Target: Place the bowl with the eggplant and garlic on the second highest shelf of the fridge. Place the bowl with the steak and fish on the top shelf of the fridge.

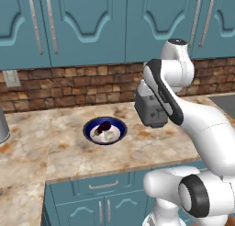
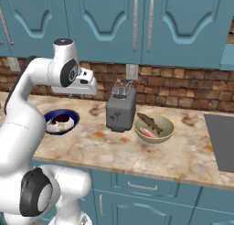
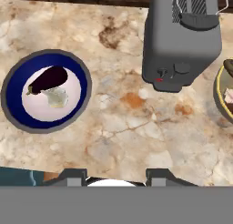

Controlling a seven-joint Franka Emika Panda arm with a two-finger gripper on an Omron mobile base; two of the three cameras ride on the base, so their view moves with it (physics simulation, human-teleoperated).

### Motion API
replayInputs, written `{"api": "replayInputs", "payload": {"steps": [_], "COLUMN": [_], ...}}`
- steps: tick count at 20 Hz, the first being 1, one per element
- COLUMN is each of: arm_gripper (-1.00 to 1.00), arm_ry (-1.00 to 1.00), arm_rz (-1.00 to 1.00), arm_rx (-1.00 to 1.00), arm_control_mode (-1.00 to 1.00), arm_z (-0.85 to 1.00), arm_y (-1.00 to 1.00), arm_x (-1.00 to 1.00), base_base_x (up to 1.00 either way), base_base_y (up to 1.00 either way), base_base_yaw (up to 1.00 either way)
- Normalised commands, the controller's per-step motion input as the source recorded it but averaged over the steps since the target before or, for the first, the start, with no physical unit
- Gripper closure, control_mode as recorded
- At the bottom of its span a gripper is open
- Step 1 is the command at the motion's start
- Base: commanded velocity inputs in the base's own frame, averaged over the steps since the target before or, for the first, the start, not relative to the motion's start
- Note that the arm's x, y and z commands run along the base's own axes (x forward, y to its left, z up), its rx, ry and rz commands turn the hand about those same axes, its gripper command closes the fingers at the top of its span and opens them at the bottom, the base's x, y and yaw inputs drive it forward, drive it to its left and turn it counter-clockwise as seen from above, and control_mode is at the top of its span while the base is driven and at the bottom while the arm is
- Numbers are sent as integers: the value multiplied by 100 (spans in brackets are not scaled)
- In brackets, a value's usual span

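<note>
Marble counter (image 3: 136, 127) under teal cabinets (image 1: 82, 23), my arm raised above it.

I see the blue bowl (image 3: 11, 104) with the eggplant (image 3: 48, 79) and garlic (image 3: 57, 98) up and to the left of my gripper (image 3: 116, 175), well apart from it; the gripper holds nothing, jaws parted. The toaster (image 3: 182, 41) separates it from the tan bowl (image 2: 167, 130) holding the fish (image 2: 150, 122) and steak (image 2: 146, 132).
</note>
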Motion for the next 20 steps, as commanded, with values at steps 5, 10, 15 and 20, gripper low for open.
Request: {"api": "replayInputs", "payload": {"steps": [5, 10, 15, 20], "arm_gripper": [-100, -100, -100, -100], "arm_ry": [-1, 0, 3, 16], "arm_rz": [-12, -28, -39, -31], "arm_rx": [9, 21, 10, 0], "arm_control_mode": [-100, -100, -100, -100], "arm_z": [-8, -84, -96, -71], "arm_y": [-21, 72, 78, 23], "arm_x": [-60, -21, 52, 89], "base_base_x": [0, 0, 0, 0], "base_base_y": [0, 0, 0, 0], "base_base_yaw": [0, 0, 0, 0]}}
